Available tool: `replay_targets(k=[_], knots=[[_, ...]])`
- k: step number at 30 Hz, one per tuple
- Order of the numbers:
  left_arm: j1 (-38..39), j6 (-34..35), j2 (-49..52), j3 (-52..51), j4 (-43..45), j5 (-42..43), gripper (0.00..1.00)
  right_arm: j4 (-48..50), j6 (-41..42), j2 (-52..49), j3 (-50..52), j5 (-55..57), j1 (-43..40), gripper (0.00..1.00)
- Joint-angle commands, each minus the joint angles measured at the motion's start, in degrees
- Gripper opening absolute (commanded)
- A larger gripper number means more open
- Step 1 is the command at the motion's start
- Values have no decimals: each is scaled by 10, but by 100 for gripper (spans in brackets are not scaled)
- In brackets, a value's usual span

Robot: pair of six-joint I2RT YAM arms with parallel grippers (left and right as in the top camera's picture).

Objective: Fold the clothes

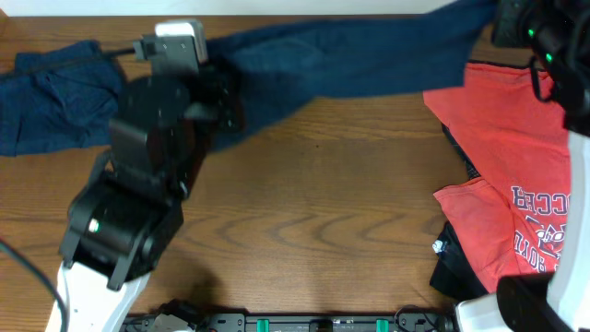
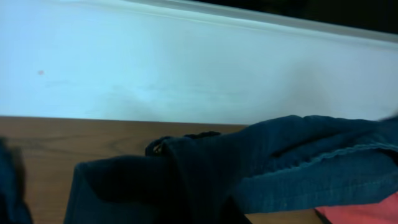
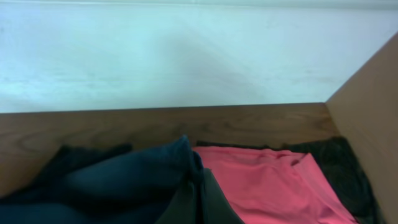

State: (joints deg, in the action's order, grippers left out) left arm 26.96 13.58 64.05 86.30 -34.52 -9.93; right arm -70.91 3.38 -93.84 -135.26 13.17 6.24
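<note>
From above, a wooden worktop with a streaked grain is seen. A soft navy shirt is drawn into a long, wrinkled band along the far edge. One end is gathered at the left claw and the other is lifted towards the right arm at the far right corner. The black left arm is stretched from its white base at the near edge and bent towards the far edge. A second navy shirt is crumpled at the far left corner. Red shirts are heaped along the right edge over a dark garment. White lettering is printed on the red cloth and is seen upside down. It cannot be read with certainty.

In the left wrist view, the navy cloth is bunched in thick folds, and a stitched hem is shown. A plain white wall is seen beyond the far edge. The left claw's fingers are covered by cloth, but the shirt is pinched there and pulled taut.

In the right wrist view, the right claw is pressed together on a peaked fold of the navy shirt. The smooth red cloth lies just behind it, and the dark garment lies at the right.
</note>
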Motion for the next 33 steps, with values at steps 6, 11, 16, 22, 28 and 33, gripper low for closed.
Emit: replay_targets(k=[6, 11, 16, 22, 28, 33], knots=[[79, -50, -49, 21, -10, -15, 6, -28, -20, 99, -8, 21, 30, 1], [119, -66, -58, 21, -9, -23, 6, -38, -22, 138, -8, 21, 48, 1], [142, -85, -54, 21, -5, -51, 6, -75, -6, 145, -8, 21, 51, 1], [142, -84, -6, 21, -6, -133, 6, -117, 43, 80, -8, 8, 50, 1], [137, -83, 89, 21, -7, -137, 6, -146, 59, -29, -8, -73, 50, 1], [136, -1, 153, 21, -37, -136, 6, -192, 83, -105, -8, -108, 50, 1]])
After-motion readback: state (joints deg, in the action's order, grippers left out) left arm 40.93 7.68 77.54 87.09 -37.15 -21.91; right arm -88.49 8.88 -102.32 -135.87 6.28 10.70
